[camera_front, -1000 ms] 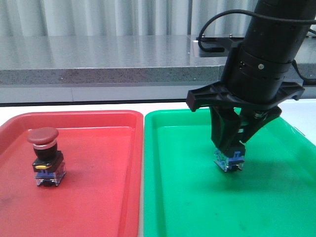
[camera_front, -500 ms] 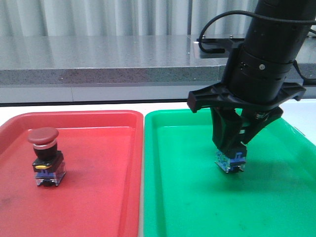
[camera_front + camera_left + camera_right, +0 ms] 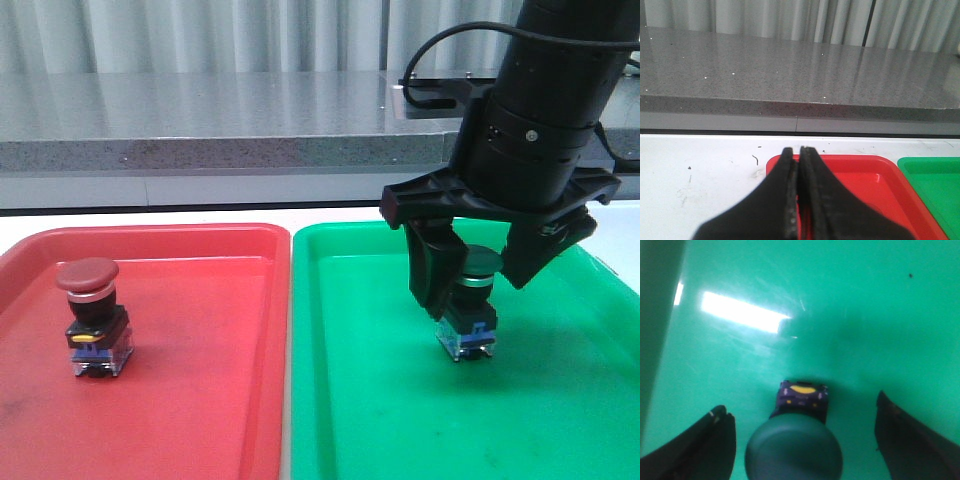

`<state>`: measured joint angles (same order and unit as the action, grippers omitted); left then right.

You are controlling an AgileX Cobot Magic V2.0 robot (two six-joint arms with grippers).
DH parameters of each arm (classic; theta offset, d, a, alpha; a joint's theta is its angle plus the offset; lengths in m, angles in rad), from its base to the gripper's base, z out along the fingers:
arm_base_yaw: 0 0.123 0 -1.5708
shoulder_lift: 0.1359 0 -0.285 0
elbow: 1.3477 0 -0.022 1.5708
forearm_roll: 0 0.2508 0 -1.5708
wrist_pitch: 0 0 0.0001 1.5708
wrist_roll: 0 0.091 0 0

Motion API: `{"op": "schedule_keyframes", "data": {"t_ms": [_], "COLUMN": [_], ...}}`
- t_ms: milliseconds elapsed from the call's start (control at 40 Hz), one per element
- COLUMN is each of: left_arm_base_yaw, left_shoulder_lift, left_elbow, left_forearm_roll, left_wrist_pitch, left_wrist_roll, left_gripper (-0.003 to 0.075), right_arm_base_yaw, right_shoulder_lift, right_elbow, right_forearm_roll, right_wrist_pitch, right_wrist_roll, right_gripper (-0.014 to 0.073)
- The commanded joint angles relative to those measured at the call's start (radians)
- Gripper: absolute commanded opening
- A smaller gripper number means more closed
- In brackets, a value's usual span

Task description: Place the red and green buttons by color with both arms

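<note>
Your right hand (image 3: 472,272) hangs spread wide right of centre in the front view, gripping nothing, because the green button (image 3: 469,310) between its fingers stands upright on the green tray (image 3: 380,420). Your left hand (image 3: 800,165) is pinched closed and empty; the red button (image 3: 92,315) stands at left on the red tray (image 3: 200,400).

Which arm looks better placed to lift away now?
The right. Its open gripper straddles the green button, which stands in the green tray. The left gripper is shut, away from the trays' buttons.
</note>
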<state>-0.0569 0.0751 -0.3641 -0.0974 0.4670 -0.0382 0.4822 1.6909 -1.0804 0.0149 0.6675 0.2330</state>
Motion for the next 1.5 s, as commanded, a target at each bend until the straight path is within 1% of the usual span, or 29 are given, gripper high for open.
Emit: {"op": "schedule_keyframes", "data": {"t_ms": [0, 125, 200, 250, 300, 325, 475, 550, 650, 750, 900, 1000, 1225, 1475], "left_arm_base_yaw": [-0.002, -0.002, -0.002, -0.002, -0.002, -0.002, -0.002, -0.002, -0.002, -0.002, -0.002, -0.002, -0.002, -0.002], "left_shoulder_lift": [0.013, 0.013, 0.013, 0.013, 0.013, 0.013, 0.013, 0.013, 0.013, 0.013, 0.013, 0.013, 0.013, 0.013], "left_elbow": [-0.026, -0.026, -0.026, -0.026, -0.026, -0.026, -0.026, -0.026, -0.026, -0.026, -0.026, -0.026, -0.026, -0.026], "left_forearm_roll": [-0.006, -0.006, -0.006, -0.006, -0.006, -0.006, -0.006, -0.006, -0.006, -0.006, -0.006, -0.006, -0.006, -0.006], "left_wrist_pitch": [-0.079, -0.079, -0.079, -0.079, -0.079, -0.079, -0.079, -0.079, -0.079, -0.079, -0.079, -0.079, -0.079, -0.079], "left_wrist_roll": [0.002, 0.002, 0.002, 0.002, 0.002, 0.002, 0.002, 0.002, 0.002, 0.002, 0.002, 0.002, 0.002, 0.002], "left_gripper": [-0.002, -0.002, -0.002, -0.002, -0.002, -0.002, -0.002, -0.002, -0.002, -0.002, -0.002, -0.002, -0.002, -0.002], "right_arm_base_yaw": [0.0, 0.0, 0.0, 0.0, 0.0, 0.0, 0.0, 0.0, -0.003, -0.047, -0.226, -0.301, -0.308, -0.308], "right_shoulder_lift": [-0.093, -0.195, -0.262, -0.303, -0.341, -0.362, -0.458, -0.495, -0.535, -0.569, -0.62, -0.69, -0.934, -1.287], "right_elbow": [-0.025, -0.025, -0.025, -0.025, -0.025, -0.025, -0.025, -0.025, -0.025, -0.024, -0.015, 0.047, 0.325, 0.59], "right_forearm_roll": [-0.015, -0.015, -0.015, -0.015, -0.032, -0.048, -0.139, -0.168, -0.184, -0.184, -0.185, -0.185, -0.229, -0.263], "right_wrist_pitch": [-0.023, -0.012, -0.013, -0.022, -0.038, -0.048, -0.102, -0.12, -0.136, -0.131, -0.039, -0.068, -0.231, -0.318], "right_wrist_roll": [0.001, 0.001, 0.0, 0.0, 0.0, 0.0, 0.0, 0.0, 0.002, 0.002, 0.002, 0.002, 0.0, 0.0], "right_gripper": [0.0589, 0.0588, 0.0553, 0.0496, 0.0414, 0.0347, 0.0053, -0.0047, -0.0123, -0.0124, -0.0124, -0.0124, -0.0124, -0.0124]}}
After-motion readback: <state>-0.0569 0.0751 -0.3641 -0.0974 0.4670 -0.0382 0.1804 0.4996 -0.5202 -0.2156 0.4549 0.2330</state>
